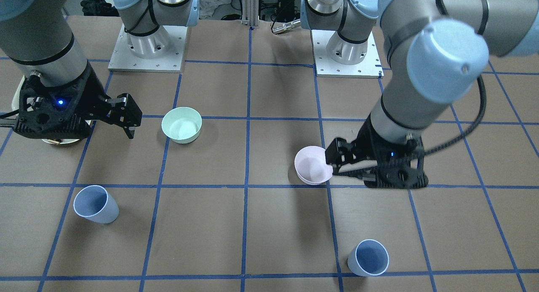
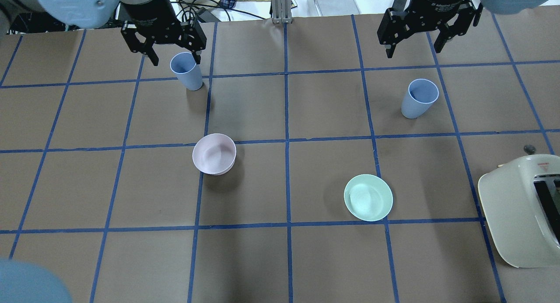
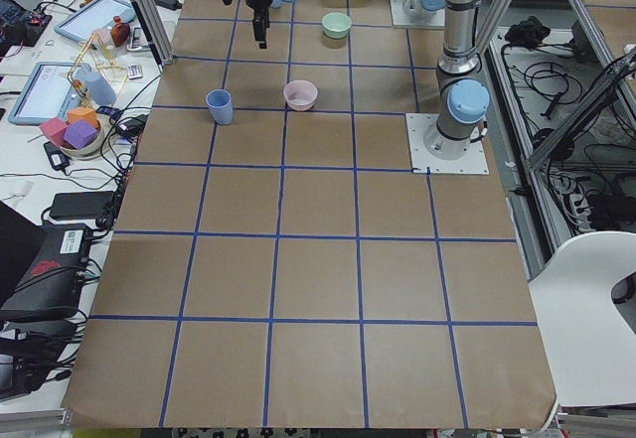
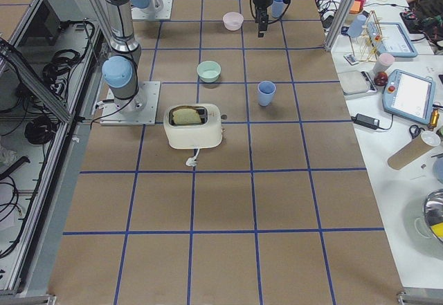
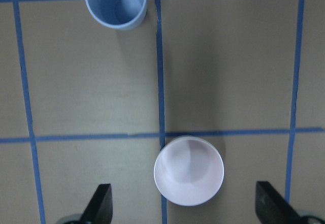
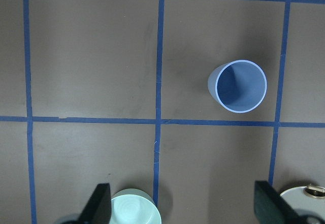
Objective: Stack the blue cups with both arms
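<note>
Two blue cups stand upright and apart on the table. One cup (image 2: 187, 75) (image 1: 369, 258) is on my left side and shows at the top of the left wrist view (image 5: 116, 3). The other cup (image 2: 420, 97) (image 1: 94, 203) is on my right side and shows in the right wrist view (image 6: 241, 86). My left gripper (image 2: 175, 53) (image 1: 333, 161) is open and empty, held high over the pink bowl (image 5: 189, 170). My right gripper (image 2: 413, 51) (image 1: 130, 117) is open and empty, held high, with its cup ahead of its fingertips (image 6: 99, 203).
A pale pink bowl (image 2: 214, 154) sits left of centre. A mint-green bowl (image 2: 368, 197) (image 6: 134, 210) sits right of centre. A cream toaster (image 2: 516, 207) stands at the near right edge. Blue tape lines grid the brown table.
</note>
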